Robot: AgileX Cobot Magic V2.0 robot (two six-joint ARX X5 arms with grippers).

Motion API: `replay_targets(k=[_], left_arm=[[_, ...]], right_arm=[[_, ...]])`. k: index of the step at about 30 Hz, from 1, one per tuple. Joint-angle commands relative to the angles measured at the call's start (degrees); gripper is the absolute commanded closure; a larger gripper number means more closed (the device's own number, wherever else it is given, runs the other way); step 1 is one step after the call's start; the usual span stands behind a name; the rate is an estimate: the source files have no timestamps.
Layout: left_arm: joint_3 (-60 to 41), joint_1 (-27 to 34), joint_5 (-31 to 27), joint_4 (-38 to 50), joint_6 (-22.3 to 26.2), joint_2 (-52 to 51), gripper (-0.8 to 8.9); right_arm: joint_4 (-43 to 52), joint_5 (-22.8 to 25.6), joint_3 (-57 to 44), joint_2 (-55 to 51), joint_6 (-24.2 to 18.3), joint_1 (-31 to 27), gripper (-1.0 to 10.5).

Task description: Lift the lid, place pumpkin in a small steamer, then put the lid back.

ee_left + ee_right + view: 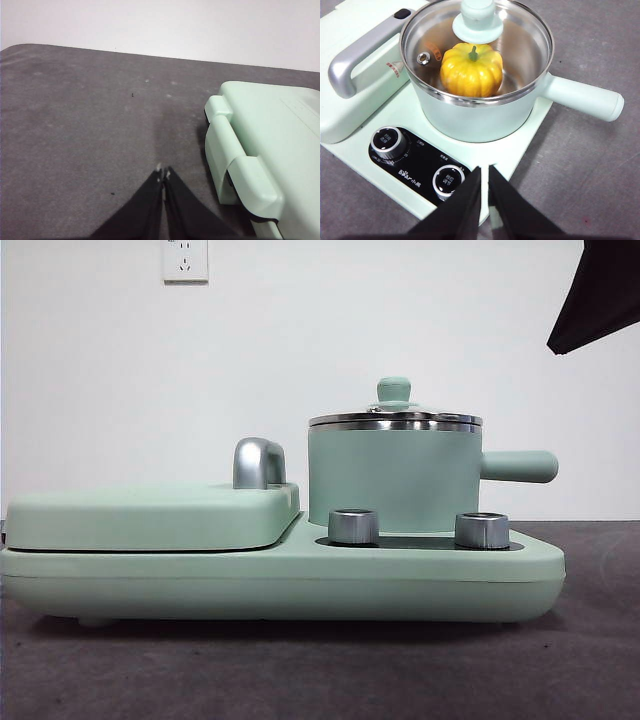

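The small steamer (393,480) (485,117), a mint-green pot with a side handle, stands on the right half of the appliance. Its glass lid (395,418) (520,40) with the mint knob rests on the pot's rim. Through the glass, in the right wrist view, the yellow-orange pumpkin (471,70) sits inside the pot. My right gripper (484,172) hovers shut above the control panel, in front of the pot and apart from it. My left gripper (163,172) is shut over the bare grey table, left of the appliance, holding nothing.
The mint-green appliance base (280,575) carries a flat rectangular cover (150,515) (270,140) with a silver handle (258,462) (360,57) on its left half. Two steel dials (353,526) (481,530) sit in front of the pot. A black arm tip (600,295) shows top right.
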Motion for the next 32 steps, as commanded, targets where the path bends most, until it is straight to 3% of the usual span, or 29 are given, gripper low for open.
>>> replay_targets(k=[1, 13, 18, 21, 26, 32], left_arm=[[-1.11, 0.02, -0.11, 0.66, -0.39, -0.09, 8.07], [-1.11, 0.02, -0.11, 0.66, -0.39, -0.09, 8.07], [-1.11, 0.02, -0.11, 0.66, -0.39, -0.09, 8.07], [-1.11, 0.02, -0.11, 0.66, -0.39, -0.09, 8.07], [-1.11, 0.02, -0.11, 0.66, -0.39, -0.09, 8.07], [-1.11, 0.02, -0.11, 0.66, -0.39, -0.07, 8.07]], right_arm=[[0.63, 0.04, 0.26, 0.35, 0.57, 0.35, 9.3], [0.76, 0.15, 0.26, 0.35, 0.48, 0.35, 9.3], [4.59, 4.61, -1.49, -1.75, -3.30, -0.37, 9.3], [13.00, 4.17, -9.79, -7.32, -7.17, -3.43, 9.3], [30.64, 0.90, -29.09, -22.64, -3.04, -12.57, 9.3], [32.24, 0.70, -38.34, -37.27, -3.87, -21.29, 9.3]])
